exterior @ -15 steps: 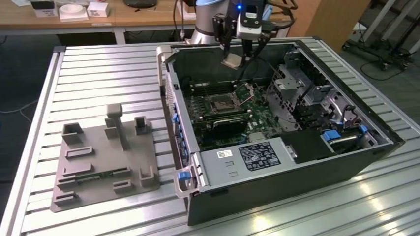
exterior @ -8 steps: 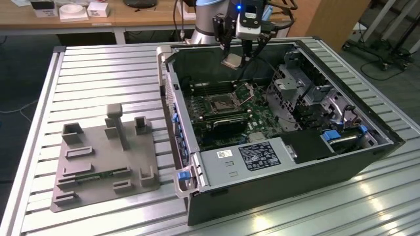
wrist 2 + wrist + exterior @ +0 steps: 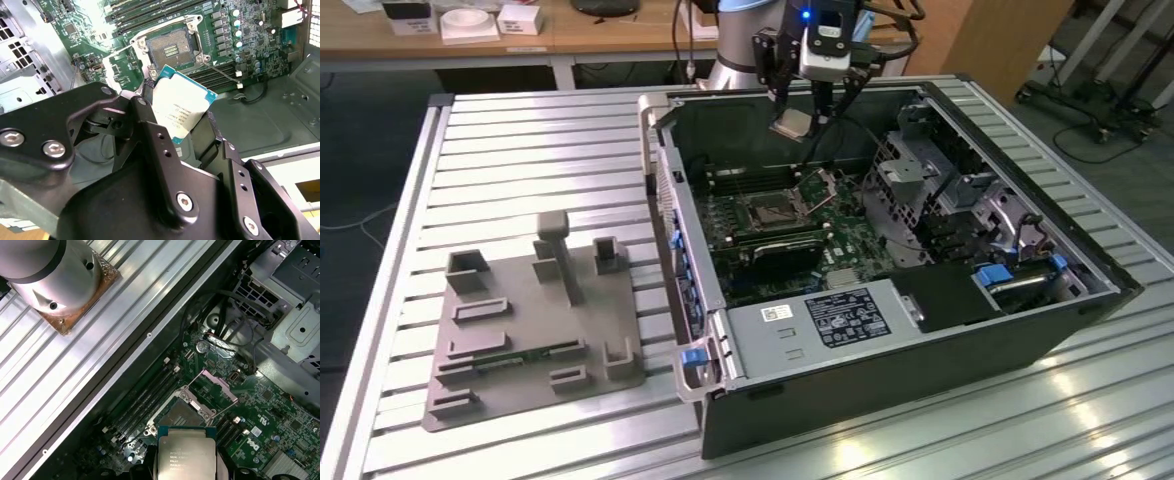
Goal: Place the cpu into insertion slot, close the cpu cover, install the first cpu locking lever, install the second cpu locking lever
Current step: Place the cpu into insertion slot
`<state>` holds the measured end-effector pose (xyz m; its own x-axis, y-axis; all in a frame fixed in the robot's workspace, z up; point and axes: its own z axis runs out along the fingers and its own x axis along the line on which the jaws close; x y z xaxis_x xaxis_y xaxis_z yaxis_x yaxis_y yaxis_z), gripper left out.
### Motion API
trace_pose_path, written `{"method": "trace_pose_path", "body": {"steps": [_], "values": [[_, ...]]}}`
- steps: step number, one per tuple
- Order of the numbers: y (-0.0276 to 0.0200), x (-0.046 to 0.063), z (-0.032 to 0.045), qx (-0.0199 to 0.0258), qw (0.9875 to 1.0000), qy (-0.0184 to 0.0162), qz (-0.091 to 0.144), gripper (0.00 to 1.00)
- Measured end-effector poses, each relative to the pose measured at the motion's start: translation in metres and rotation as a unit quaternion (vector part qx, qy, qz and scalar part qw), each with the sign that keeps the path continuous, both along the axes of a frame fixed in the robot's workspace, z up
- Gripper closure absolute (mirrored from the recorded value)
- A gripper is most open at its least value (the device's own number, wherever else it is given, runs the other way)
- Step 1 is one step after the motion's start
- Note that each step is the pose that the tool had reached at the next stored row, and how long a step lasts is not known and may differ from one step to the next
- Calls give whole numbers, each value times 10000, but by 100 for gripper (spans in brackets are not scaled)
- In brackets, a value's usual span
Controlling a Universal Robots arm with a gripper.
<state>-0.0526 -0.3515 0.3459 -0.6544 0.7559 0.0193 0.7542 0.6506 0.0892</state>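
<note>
Above the open computer case [image 3: 881, 410], the end effector [image 3: 793, 120] hangs closed on the cpu [image 3: 790, 126], its 2 dark fingers [image 3: 150, 131] pinching the chip by opposite edges. The cpu is tilted, and its silvery printed top shows in both wrist views. It is held in the air well apart from the insertion slot [image 3: 765, 212], higher up and nearer the case's back wall.

The insertion slot lies on the green motherboard [image 3: 854, 240] with its dark pin field uncovered. Just beside the slot, the cpu cover [image 3: 216, 385] stands swung up on its hinge edge, a thin silvery frame leaning away from the pin field. 2 thin wire levers [image 3: 222, 74] angle out from the slot's rim.

Long black memory slots [image 3: 145, 400] run along 2 sides of the insertion slot. To the exterior view's right of the slot stands a silvery drive cage [image 3: 921, 165], and black cables [image 3: 847, 150] droop between that cage and the end effector, close to the held chip. Toward the case's front from the slot sits a grey power supply [image 3: 821, 320] with a white label.

The case rests on a ribbed metal table [image 3: 520, 140]. Outside the case, to the exterior view's left of the slot, a grey moulded fixture plate [image 3: 534, 330] with upright pegs lies on the table.
</note>
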Motion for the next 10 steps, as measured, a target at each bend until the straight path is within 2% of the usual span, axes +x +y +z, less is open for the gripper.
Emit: {"method": "trace_pose_path", "body": {"steps": [5,10], "values": [[0,-5,-6,0,9999,0,-160,46],[0,-21,-15,0,9990,0,-450,46]]}}
